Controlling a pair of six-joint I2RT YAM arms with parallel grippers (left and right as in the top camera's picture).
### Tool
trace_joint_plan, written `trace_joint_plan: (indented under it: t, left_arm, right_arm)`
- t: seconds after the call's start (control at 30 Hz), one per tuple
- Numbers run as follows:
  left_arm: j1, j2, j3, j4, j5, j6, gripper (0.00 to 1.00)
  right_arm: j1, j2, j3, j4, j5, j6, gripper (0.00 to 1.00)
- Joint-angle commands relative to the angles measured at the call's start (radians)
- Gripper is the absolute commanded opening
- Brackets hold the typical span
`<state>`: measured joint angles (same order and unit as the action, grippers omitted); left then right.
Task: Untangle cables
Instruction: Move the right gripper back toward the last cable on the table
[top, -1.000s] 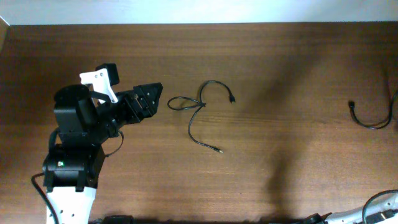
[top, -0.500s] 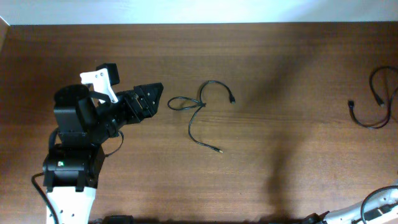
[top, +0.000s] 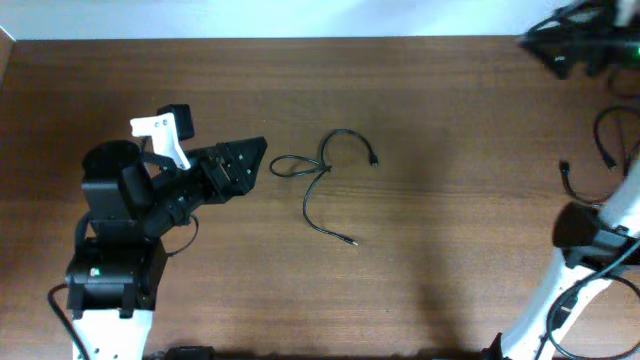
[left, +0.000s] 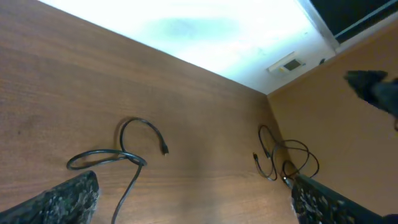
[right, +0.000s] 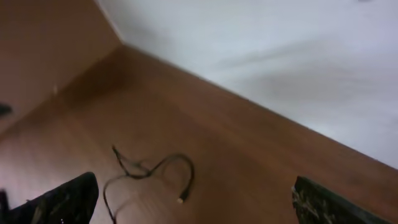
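**A:** Brown wood-grain table (top: 450, 250) across the whole shot, with a pale wall (left: 186, 37) along its far edge.

**B:** Starting on the left, the left gripper (top: 257, 156) points rightward over the wood. Its fingers (left: 68, 199) are spread wide and there's nothing between them.

**A:** Just right of it, not touching, lies the middle cable (top: 322, 168), thin, black and flat on the table. It makes a small loop that crosses over itself. One end curls toward the far side and finishes in a plug, and the other trails toward the near edge with a metallic tip.

**B:** Well apart from that, at the right edge, are the right-edge cables (top: 570, 185). They're loosely looped and partly hidden behind the right arm (top: 590, 230).

**A:** And the right gripper (top: 560, 45)?

**B:** It's in the far right corner, blurred from overhead. Its own camera shows both fingers (right: 62, 199) out at opposite sides of the frame, wide apart and holding nothing. A black cord lies on the wood beneath.
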<state>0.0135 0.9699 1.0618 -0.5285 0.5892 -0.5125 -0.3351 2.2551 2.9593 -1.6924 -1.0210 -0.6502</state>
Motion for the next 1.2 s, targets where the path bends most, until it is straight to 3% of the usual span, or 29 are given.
trace_joint_plan:
  t: [0.0, 0.2, 0.43, 0.7, 1.0, 1.17]
  left_arm:
    - [0.002, -0.028, 0.008, 0.005, 0.018, 0.010, 1.00]
    - [0.002, -0.053, 0.008, 0.005, 0.018, 0.014, 1.00]
    - [0.002, -0.057, 0.008, 0.005, 0.018, 0.024, 1.00]
    - [0.002, -0.057, 0.008, 0.004, 0.018, 0.037, 1.00]
    - [0.003, -0.057, 0.008, 0.004, 0.017, 0.059, 1.00]
    - [0.002, -0.057, 0.008, 0.005, 0.017, 0.059, 1.00]
  right_arm:
    - [0.122, 0.001, 0.002, -0.006, 0.092, -0.079, 0.99]
    - [0.301, 0.001, 0.002, -0.006, 0.210, -0.075, 0.99]
    - [0.550, -0.024, 0.002, -0.006, 0.587, -0.041, 0.99]
    - [0.712, -0.024, -0.110, -0.006, 0.620, -0.042, 0.99]
    - [0.784, -0.024, -0.456, 0.014, 0.582, -0.148, 0.99]
    - [0.794, -0.023, -0.606, 0.138, 0.564, -0.150, 0.99]
